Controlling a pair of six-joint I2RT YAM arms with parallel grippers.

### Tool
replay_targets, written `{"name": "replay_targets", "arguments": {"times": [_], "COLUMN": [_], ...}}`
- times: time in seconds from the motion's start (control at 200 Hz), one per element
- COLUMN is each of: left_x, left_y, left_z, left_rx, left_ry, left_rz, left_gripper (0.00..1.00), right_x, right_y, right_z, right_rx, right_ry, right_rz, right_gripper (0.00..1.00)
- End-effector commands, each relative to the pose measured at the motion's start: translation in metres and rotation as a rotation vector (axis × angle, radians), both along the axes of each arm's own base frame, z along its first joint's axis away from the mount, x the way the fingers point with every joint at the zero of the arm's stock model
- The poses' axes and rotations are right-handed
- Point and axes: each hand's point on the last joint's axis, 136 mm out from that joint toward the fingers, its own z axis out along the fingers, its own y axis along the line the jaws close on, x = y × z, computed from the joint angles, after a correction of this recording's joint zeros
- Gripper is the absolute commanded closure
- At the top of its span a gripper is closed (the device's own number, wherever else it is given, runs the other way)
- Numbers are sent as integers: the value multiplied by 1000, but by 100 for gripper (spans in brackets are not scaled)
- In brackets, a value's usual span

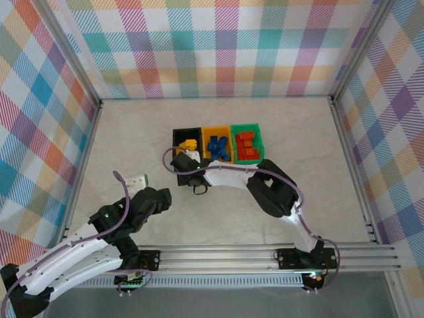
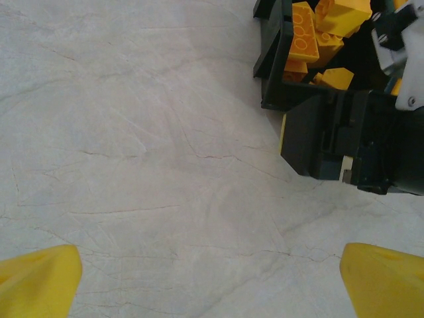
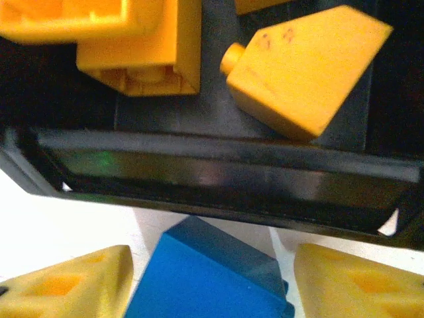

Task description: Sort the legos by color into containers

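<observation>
Looking down on three bins standing close together in a row at the middle of the table (image 1: pixel 298 199): black bin (image 1: pixel 176 140) on the left, orange bin (image 1: pixel 216 128) in the middle, green bin (image 1: pixel 260 140) on the right. Seeing yellow bricks (image 1: pixel 191 143) piled in the black bin, blue bricks (image 1: pixel 218 147) in the orange bin and red bricks (image 1: pixel 246 147) in the green one. Finding the right arm (image 1: pixel 278 192) arched across from its base, with the right gripper (image 1: pixel 183 162) sitting just at the near wall of the black bin. Switching to the right wrist camera and catching a single blue brick (image 3: pixel 199 265) between the yellow fingers (image 3: pixel 66 288), so calling that gripper still closing on the blue brick, just outside the bin's near wall; lifted or resting on the table, not telling from here. Spotting, past that wall, more yellow bricks lying on the black floor, one of them wedge-shaped and tilted. Turning to the left gripper (image 1: pixel 137 180), hanging near and to the left of the bins, well apart from every brick. Checking the left wrist camera: yellow fingertips (image 2: pixel 40 281) spread wide into the two lower corners, bare pale table between them, so reading it as open. Noticing the black bin's corner and its yellow load at the upper right of that view, with the right arm's dark wrist just beside it.
</observation>
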Motion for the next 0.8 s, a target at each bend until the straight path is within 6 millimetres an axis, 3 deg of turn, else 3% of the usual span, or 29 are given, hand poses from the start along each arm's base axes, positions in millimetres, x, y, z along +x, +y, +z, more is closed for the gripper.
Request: {"name": "replay_targets", "arguments": {"times": [0.0,0.145,0.26,0.41,0.495,0.59,0.795], "left_x": [-2,-1,1,4,6,8,11], "left_y": [3,2,1,-4,-6,-9,-11], "left_z": [4,5,8,9,9,9,13], "left_rx": [-11,-11,-13,-12,-4,8,21], "left_ry": [6,3,-3,-4,0,7,15], "left_rz": [14,15,16,6,3,2,1], "left_gripper": [0,0,0,0,0,0,0], "right_x": [-4,-13,-26,-30,-15,11,72], "right_y": [-4,-11,-27,-55,-71,-87,-102], "right_z": [-2,11,27,69,94,108,103], "right_rx": [-1,38,85,105,87,79,34], "right_ry": [25,23,14,-86,-149,-173,-177], "right_rz": [-1,17,15,14,1,-35,-93], "right_gripper": [46,57,59,59,59,59,56]}}
